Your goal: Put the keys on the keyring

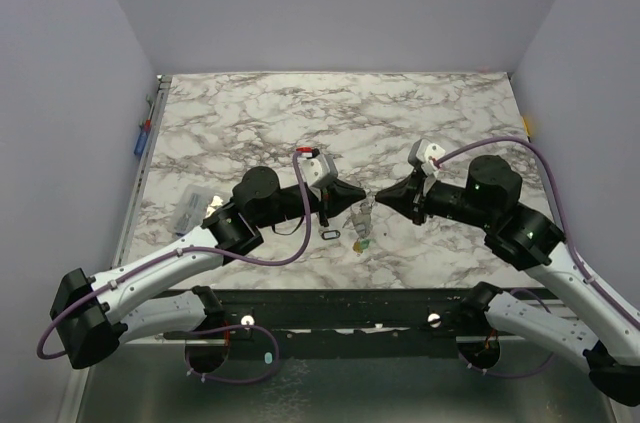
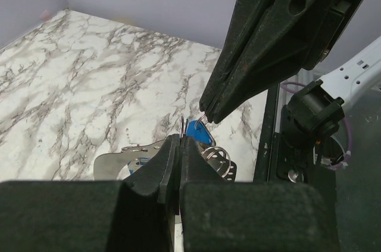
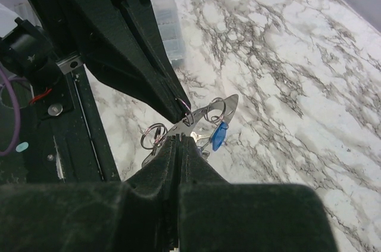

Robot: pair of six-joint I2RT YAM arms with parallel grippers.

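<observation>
thin silvery keyring (image 2: 181, 126) beside blue-headed key (image 2: 199, 133)

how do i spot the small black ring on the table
Look at the marble table, toward the middle of its near edge. Just left of the cluster of coloured keys lies the black ring: a dark, hollow oval with no colour.

Marble-patterned table (image 1: 250, 113), plain lilac walls (image 1: 330, 3)
</observation>
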